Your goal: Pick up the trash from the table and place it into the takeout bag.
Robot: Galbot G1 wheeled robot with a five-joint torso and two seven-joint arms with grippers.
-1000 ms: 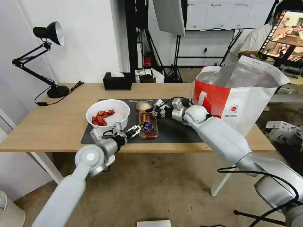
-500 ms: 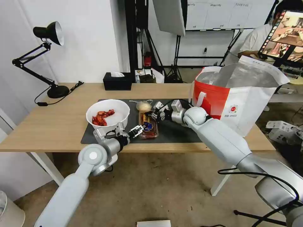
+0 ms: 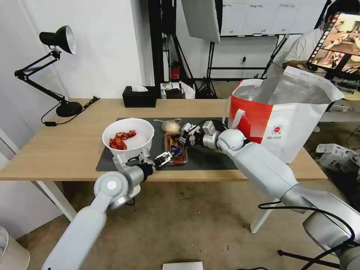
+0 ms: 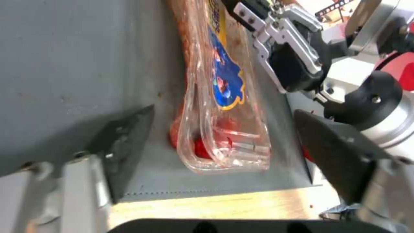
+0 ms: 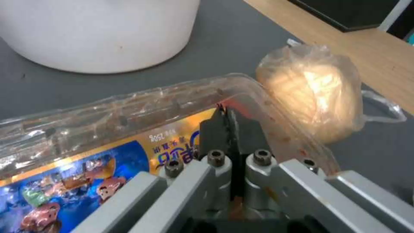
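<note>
The clear plastic tray (image 3: pixel 176 150) with a blue and yellow label lies on the dark mat (image 3: pixel 210 157) of the table (image 3: pixel 67 150). My right gripper (image 3: pixel 183 138) is at its far end, fingers (image 5: pixel 215 129) shut on top of the tray's (image 5: pixel 108 129) lid. My left gripper (image 3: pixel 164 156) is open at the near end, with the tray (image 4: pixel 220 106) between its spread fingers (image 4: pixel 125 142) and untouched by them. The white bowl (image 3: pixel 128 139) with red shellfish scraps sits left of the tray. The knotted bag of beige food (image 3: pixel 170 126) lies just behind it. The takeout bag (image 3: pixel 285 116) stands open at the right.
A black tissue box (image 3: pixel 139 96) stands at the table's back edge and a black desk lamp (image 3: pixel 60 56) at the back left. Bare wood lies left of the mat. The table's front edge runs just under my left gripper.
My right gripper has stayed shut at the tray's far end. My left gripper has shifted slightly toward the tray's near end. The bowl, food bag and takeout bag stay put.
</note>
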